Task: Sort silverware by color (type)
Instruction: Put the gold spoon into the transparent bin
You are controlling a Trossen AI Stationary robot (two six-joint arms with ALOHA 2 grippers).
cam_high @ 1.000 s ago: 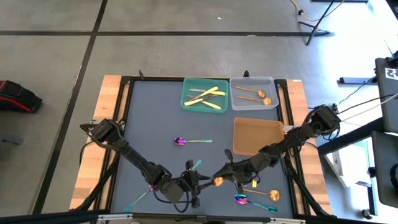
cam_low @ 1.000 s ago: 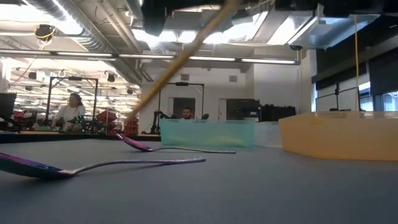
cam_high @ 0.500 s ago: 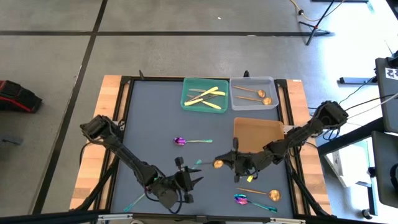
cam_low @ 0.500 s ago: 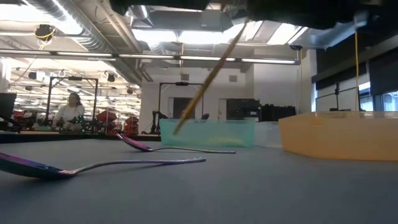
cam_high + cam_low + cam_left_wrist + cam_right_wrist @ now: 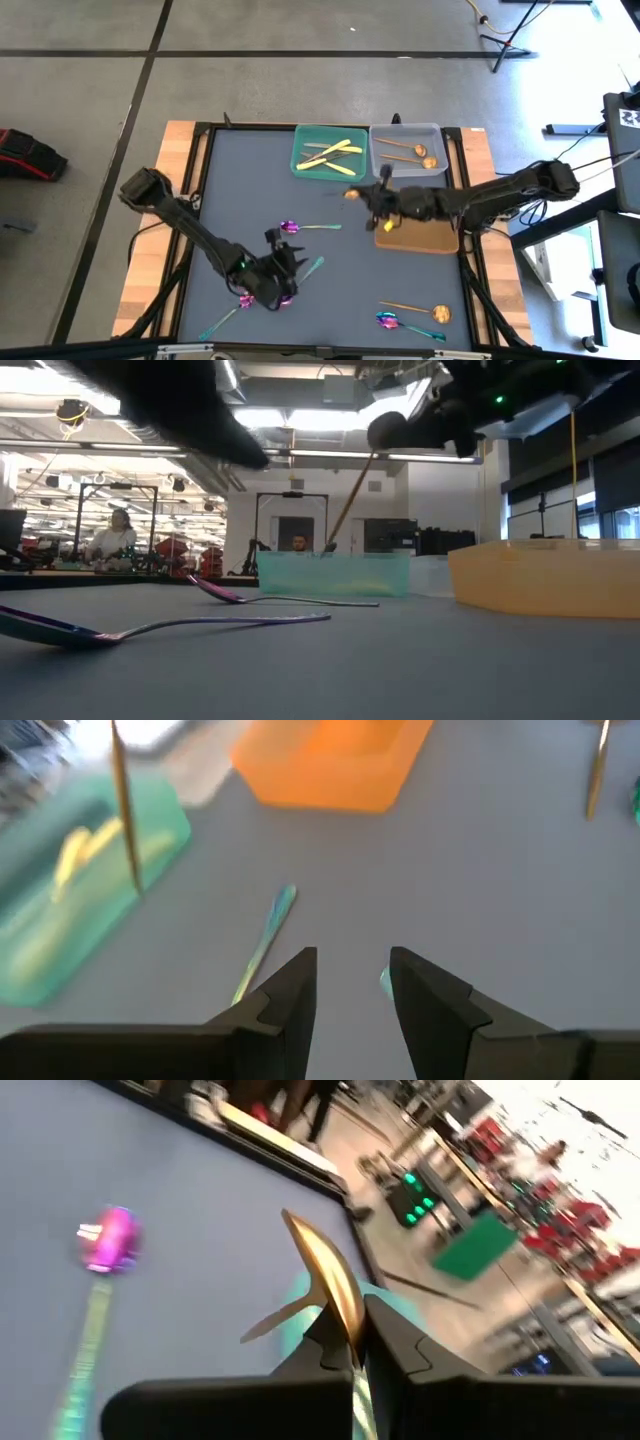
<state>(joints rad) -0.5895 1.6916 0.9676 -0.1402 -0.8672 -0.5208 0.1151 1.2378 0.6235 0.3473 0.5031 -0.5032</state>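
Note:
My right gripper (image 5: 368,198) is shut on a copper-gold spoon (image 5: 351,194), high above the table, between the green tray (image 5: 330,152) and the orange tray (image 5: 415,222). My left gripper (image 5: 280,258) is open and empty, low over the near left of the mat. Its fingers (image 5: 300,985) stand beside the teal handle (image 5: 265,935) of a purple spoon (image 5: 300,280) lying flat. Three more purple spoons (image 5: 290,227) (image 5: 243,300) (image 5: 388,320) and a copper spoon (image 5: 438,313) lie flat on the mat. My right gripper pinches the copper spoon between its two fingers at the bowl end (image 5: 325,1275). The bowl sticks out past the fingertips. The spoon is lifted clear, and its handle (image 5: 348,505) hangs slanting down below the gripper.
The green tray holds pale yellow knives (image 5: 335,150). The grey tray (image 5: 407,150) beside it holds copper spoons. The orange tray stands right of the middle. People show in the room beyond the table (image 5: 112,538).
My right gripper has risen and carried the copper spoon from the near middle of the mat toward the far edge, up beside the orange tray; the handle now hangs steeper. My left gripper has moved a little toward the left and far edges.

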